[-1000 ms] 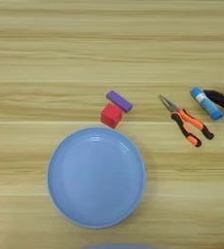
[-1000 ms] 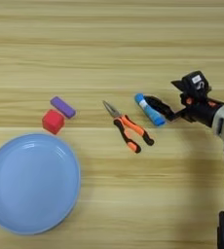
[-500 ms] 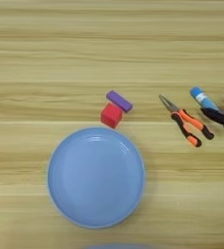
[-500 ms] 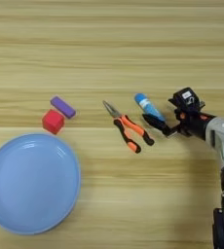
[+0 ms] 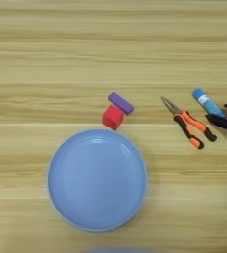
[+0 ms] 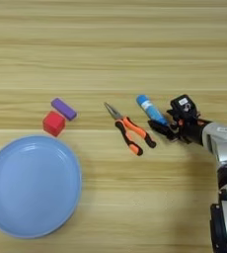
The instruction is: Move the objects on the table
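Note:
My right gripper is open at the right of the table, its black fingers spread around the near end of the blue tube, which lies flat. The orange-handled pliers lie just left of the tube. Further left, the red cube sits touching the purple block, just beyond the rim of the large light-blue plate, which holds nothing. In the left eye view only the gripper's tip shows at the right edge.
My silver forearm runs down the right edge of the right eye view. Bare wood stretches across the far half of the table and to the right of the plate.
The gripper has slid a little towards the near edge beside the tube. The tube, pliers, cube, block and plate have stayed put.

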Available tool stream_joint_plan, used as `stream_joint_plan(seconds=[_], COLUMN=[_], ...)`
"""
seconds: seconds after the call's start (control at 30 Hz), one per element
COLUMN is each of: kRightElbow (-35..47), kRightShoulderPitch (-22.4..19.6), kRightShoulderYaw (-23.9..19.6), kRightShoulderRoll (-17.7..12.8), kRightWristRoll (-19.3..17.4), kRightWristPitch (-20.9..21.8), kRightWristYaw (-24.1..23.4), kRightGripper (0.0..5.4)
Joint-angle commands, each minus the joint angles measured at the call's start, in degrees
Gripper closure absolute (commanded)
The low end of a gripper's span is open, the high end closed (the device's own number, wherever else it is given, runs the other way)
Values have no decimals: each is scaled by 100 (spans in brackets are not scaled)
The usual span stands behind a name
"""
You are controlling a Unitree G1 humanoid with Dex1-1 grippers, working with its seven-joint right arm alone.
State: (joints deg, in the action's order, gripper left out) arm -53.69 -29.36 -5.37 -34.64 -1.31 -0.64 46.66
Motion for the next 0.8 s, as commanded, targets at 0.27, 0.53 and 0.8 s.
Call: stream_joint_plan(seconds=[0.27, 0.53, 0.8], kRightElbow=[221, 290, 1416], kRightShoulderPitch=[-430, -415, -272], kRightShoulderYaw=[-47, -53, -96], kRightShoulderRoll=[-69, -60, -32], kRightWristRoll=[-76, -133, -284], kRightWristPitch=[-365, -659, -882], kRightWristYaw=[-129, -106, -46], kRightGripper=[336, 401, 401])
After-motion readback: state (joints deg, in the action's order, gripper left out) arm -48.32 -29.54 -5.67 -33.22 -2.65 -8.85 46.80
